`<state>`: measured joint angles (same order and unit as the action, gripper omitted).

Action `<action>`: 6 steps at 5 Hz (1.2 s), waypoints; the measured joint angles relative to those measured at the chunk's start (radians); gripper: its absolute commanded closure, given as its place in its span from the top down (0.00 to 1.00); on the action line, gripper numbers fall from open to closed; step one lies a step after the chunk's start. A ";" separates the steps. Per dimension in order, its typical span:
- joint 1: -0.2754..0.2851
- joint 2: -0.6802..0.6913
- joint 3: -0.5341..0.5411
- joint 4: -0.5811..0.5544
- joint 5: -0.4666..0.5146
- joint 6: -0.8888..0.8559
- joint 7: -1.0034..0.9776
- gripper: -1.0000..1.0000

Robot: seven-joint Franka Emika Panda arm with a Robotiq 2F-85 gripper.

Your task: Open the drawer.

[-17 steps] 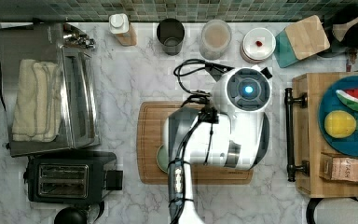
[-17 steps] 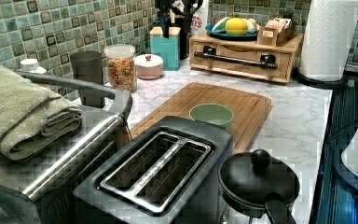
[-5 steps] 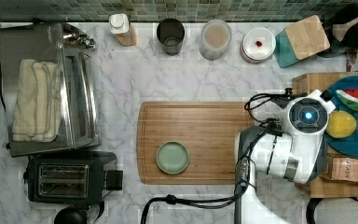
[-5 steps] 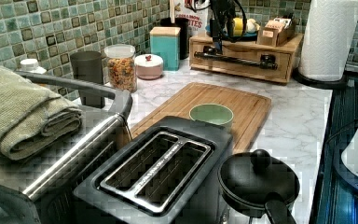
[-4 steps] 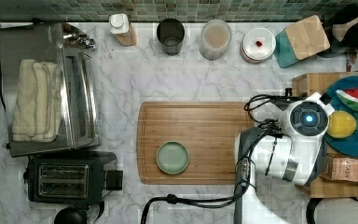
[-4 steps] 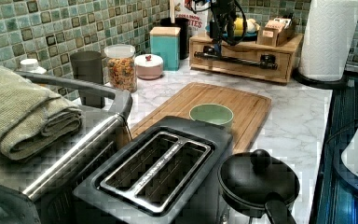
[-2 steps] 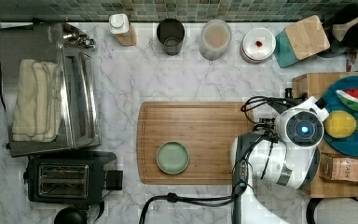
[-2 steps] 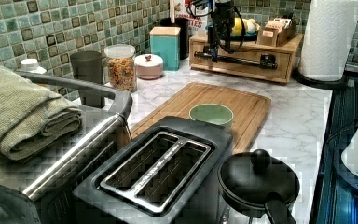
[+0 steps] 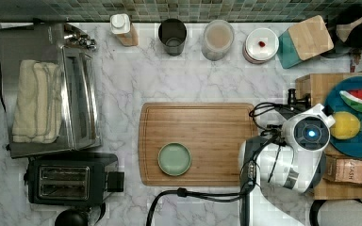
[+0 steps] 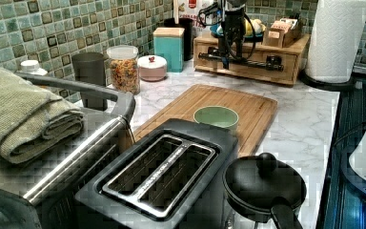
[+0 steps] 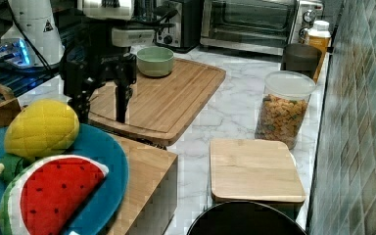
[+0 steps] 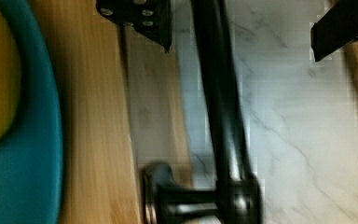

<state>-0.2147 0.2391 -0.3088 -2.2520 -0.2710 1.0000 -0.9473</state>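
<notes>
**Pincer astride the handle, drawer not yet drawn**

A white marble surface (image 9: 122, 84) runs under a green mosaic-tile wall, crowded with kitchen gear. Going by the left view from near to far: a black toaster (image 10: 157, 176) and a black pot lid (image 10: 262, 188) sit closest, then a wooden cutting board (image 10: 219, 107) carrying a green bowl (image 10: 216, 116), and at the far end the drawer (image 10: 248, 62), set in a low bamboo box that bears a blue plate (image 9: 346, 141) of toy fruit. In the top view the box stands at the top view's right edge, just beside the cutting board.

As for progress, the drawer front looks flush with its box in the left view, so I judge it shut and the pull not yet made. The approach appears done: the handle (image 12: 221, 112), a long black bar, runs between the two fingers, one finger (image 12: 142, 14) on the drawer side and the other on the marble side. The pincer (image 10: 229, 47) is spread, with a gap showing at both sides of the bar. What is left is to close on the bar and draw it away from the box.

The arm (image 9: 287, 160) reaches in over the surface's near edge in the top view, wrist turned straight down, pincer vertical at the handle's height.
</notes>
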 measured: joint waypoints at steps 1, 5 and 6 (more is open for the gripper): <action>-0.021 0.013 0.005 -0.025 0.064 0.048 0.000 1.00; -0.071 0.015 0.044 -0.078 0.233 0.102 -0.140 1.00; -0.133 0.003 0.089 -0.072 0.375 0.079 -0.292 1.00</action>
<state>-0.3477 0.2419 -0.2202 -2.3242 0.1037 1.0791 -1.2393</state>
